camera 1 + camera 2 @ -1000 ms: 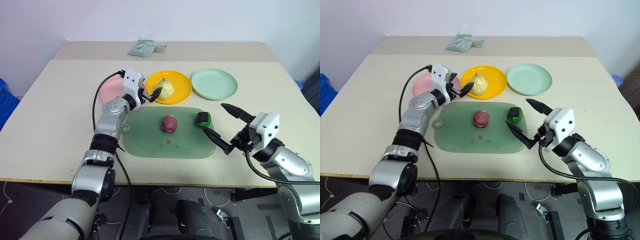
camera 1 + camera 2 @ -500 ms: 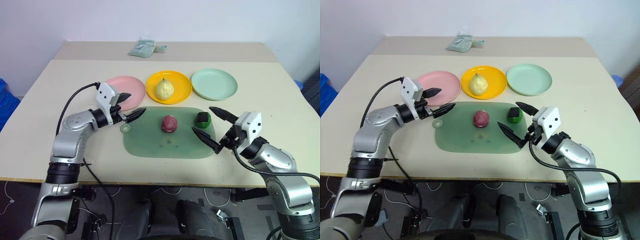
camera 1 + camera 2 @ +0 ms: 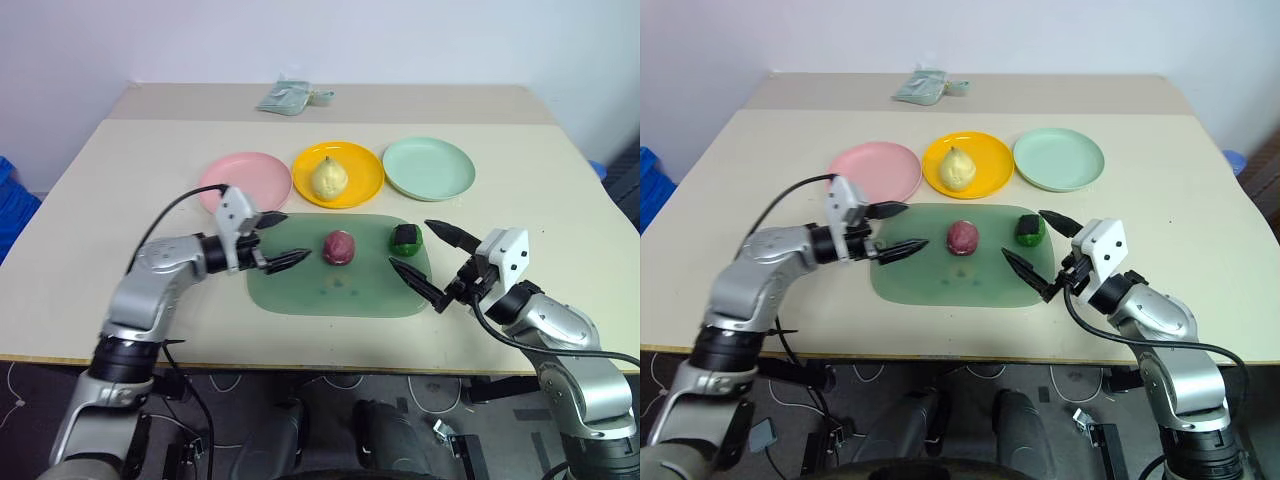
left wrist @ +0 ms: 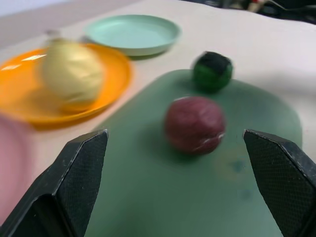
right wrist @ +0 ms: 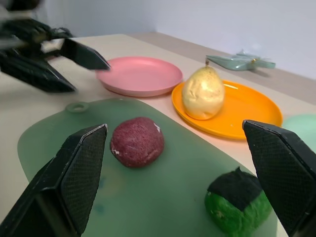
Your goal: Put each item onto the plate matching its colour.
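The pear already sits on the yellow plate; the red-purple ball and green lump wait on the green mat, flanked at nine and three o'clock by both grippers, fingers spread wide, empty.

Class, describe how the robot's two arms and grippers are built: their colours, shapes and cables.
Both arms have silver-grey metal segments joined by black joints. A white box sits at each wrist, and a black cable loops along each arm. The left gripper and right gripper each have two tapered black fingers.
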`<action>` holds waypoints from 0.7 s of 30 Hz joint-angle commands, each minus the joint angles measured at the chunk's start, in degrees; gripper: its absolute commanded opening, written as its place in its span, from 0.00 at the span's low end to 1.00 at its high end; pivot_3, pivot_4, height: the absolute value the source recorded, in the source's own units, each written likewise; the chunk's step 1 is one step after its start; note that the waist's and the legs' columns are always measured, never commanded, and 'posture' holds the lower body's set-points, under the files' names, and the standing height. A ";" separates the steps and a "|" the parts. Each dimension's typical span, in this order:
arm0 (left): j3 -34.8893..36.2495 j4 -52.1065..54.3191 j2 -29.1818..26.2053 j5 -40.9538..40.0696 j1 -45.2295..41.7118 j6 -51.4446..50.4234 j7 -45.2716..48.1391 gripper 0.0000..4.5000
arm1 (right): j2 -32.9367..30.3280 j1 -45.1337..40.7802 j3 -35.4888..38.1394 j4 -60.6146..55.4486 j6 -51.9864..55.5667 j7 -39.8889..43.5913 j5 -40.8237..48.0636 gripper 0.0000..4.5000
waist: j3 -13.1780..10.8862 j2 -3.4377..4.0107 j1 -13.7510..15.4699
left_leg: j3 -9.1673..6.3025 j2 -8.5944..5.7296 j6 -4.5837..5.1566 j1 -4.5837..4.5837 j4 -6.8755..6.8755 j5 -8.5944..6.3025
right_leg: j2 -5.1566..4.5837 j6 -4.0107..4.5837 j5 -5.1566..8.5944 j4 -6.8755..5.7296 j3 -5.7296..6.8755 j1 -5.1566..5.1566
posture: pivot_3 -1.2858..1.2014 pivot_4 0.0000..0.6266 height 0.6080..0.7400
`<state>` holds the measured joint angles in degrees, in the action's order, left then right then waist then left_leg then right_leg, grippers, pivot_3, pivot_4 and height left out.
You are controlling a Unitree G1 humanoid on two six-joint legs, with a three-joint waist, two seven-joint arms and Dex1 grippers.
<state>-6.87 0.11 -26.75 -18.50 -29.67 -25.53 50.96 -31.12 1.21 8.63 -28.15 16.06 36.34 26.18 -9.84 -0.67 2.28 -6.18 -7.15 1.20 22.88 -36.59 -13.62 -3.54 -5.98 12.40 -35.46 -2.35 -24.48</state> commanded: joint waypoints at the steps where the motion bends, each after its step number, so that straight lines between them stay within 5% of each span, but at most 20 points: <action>1: -2.57 -5.77 2.30 3.72 -4.00 3.55 -1.18 1.00 | -0.59 1.38 2.61 -3.29 -0.73 -0.31 0.70 1.00 | 0.00 0.00 -0.12 | 0.00 0.00 0.00 0.00 0.01 0.00 | 0.01 0.00 0.00 0.01 0.00 0.00 | 0.52 0.24 1.00; 8: -6.45 -18.85 7.01 9.02 -10.00 10.56 -0.10 1.00 | -0.60 7.71 5.72 -5.85 -2.12 0.07 0.40 1.00 | 0.01 0.01 -0.07 | 0.01 0.00 0.01 0.01 0.03 0.00 | 0.01 -0.01 0.00 0.01 -0.02 -0.03 | 0.52 0.24 1.00; 21: -6.05 -23.41 9.61 10.92 -12.32 12.86 0.96 1.00 | 0.65 24.41 14.56 -13.70 -3.01 0.05 2.87 1.00 | 0.01 0.01 -0.03 | 0.00 0.01 0.02 0.02 -0.02 -0.01 | 0.00 -0.02 0.00 0.00 -0.01 0.00 | 0.52 0.24 1.00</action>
<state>-13.83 -23.16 -17.37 -8.12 -40.33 -14.13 52.56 -31.04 25.20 21.42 -38.88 14.42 36.72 28.09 -9.84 -0.66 2.25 -6.18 -7.14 1.22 22.90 -36.63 -13.63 -3.54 -6.00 12.40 -35.46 -2.36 -24.48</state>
